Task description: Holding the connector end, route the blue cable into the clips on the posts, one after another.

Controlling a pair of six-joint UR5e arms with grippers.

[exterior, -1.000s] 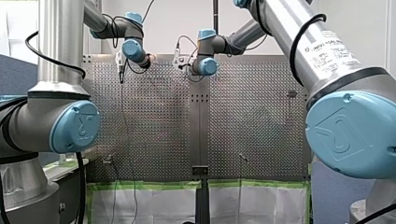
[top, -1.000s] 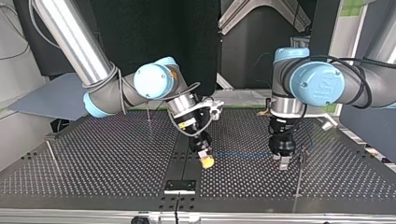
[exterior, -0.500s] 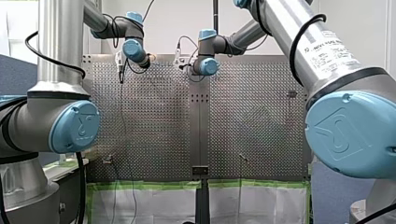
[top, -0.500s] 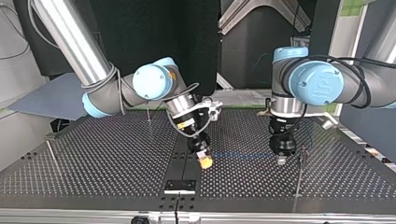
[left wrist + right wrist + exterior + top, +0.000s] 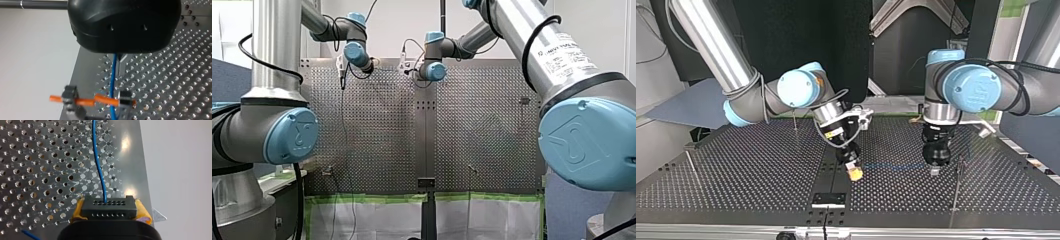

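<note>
light: bright, even | glare: white patches on perforated table (image 5: 127, 141) | top-view backdrop: dark

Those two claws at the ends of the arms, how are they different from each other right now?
Pose: my right gripper leans at a slant, my left gripper hangs straight down. Grip: my right gripper's yellow pads clamp the black connector; my left gripper shows no yellow and sits further along the blue cable. Shared: both are low over the perforated table, on one cable.
</note>
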